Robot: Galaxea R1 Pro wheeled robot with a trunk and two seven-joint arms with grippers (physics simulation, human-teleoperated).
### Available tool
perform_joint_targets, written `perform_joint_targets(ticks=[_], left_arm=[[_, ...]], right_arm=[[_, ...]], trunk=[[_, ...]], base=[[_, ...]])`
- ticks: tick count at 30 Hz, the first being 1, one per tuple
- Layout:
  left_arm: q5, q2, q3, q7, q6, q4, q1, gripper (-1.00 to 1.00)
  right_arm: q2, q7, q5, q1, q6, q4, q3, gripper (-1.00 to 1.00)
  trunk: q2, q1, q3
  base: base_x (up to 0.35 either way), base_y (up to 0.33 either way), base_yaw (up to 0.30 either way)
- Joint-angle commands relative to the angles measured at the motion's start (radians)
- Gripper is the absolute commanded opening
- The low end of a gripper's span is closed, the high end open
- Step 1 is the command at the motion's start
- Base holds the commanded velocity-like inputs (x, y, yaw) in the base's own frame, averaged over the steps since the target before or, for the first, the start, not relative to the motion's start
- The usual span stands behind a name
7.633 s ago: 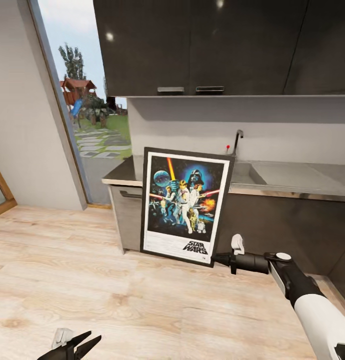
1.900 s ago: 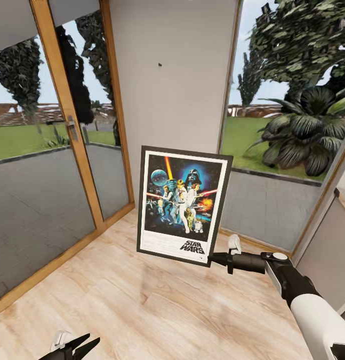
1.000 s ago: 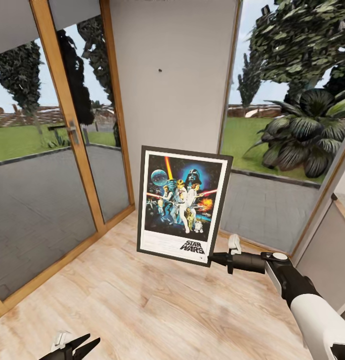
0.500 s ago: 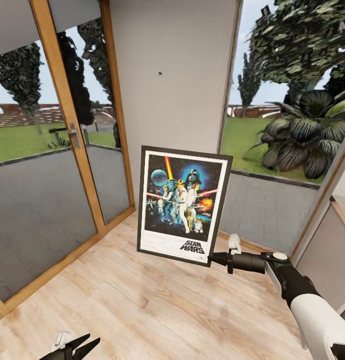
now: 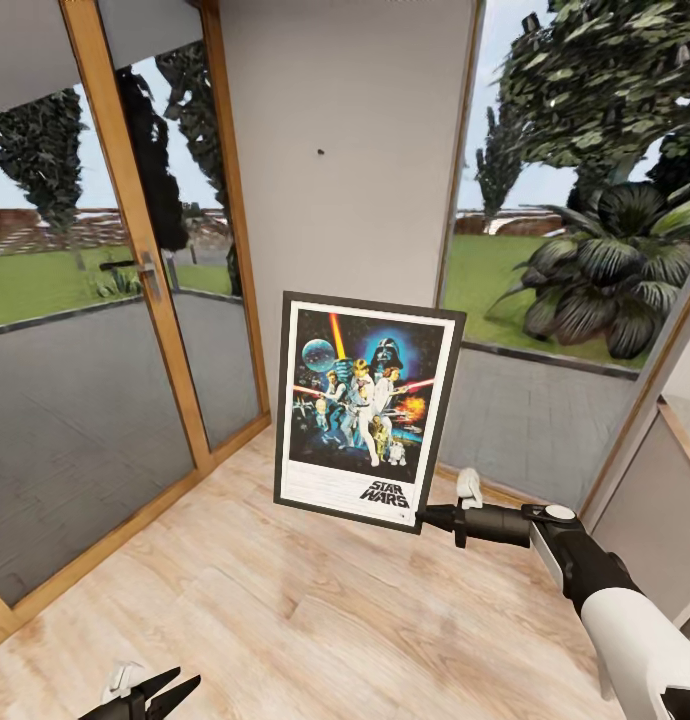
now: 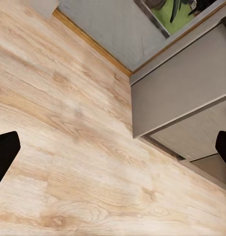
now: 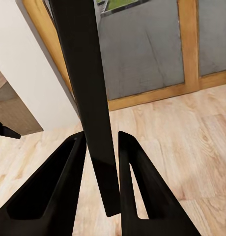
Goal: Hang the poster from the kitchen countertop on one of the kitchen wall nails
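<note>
The Star Wars poster (image 5: 366, 406) hangs upright in mid-air, black frame and white border facing me. My right gripper (image 5: 422, 517) is shut on its lower right corner. In the right wrist view the poster's dark edge (image 7: 88, 98) runs between the two black fingers (image 7: 69, 187). A small dark wall nail (image 5: 320, 153) sits on the grey wall panel (image 5: 345, 180) above the poster. My left gripper (image 5: 150, 694) is low at the bottom left, open, holding nothing. The end of the kitchen countertop shows at the right edge of the view.
A wood-framed glass door (image 5: 135, 270) with a handle stands at the left. A window (image 5: 575, 250) onto the garden is at the right. A grey cabinet side (image 5: 665, 510) stands at the far right. Light wooden floor (image 5: 285, 620) lies below.
The view has crept slightly: the nail sits a little lower in the picture than a second ago. Poster and both grippers keep their places in the view.
</note>
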Motion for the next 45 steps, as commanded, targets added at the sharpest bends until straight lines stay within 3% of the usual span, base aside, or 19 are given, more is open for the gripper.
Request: perform_joint_targets(ticks=[1,45], left_arm=[[0.01,0.001,-0.007,-0.001,0.001,0.0,-0.001,1.0],[0.01,0.001,-0.007,-0.001,0.001,0.0,-0.001,1.0]], right_arm=[[0.001,0.007,0.005,-0.001,0.007,-0.001,-0.005,-1.0],[0.001,0.007,0.005,-0.001,0.007,-0.001,-0.005,-1.0]], trunk=[[0.006,-0.004,0.002],[0.314,-0.173,0.14]], base=[[0.0,0.0,0.0],[0.0,0.0,0.0]])
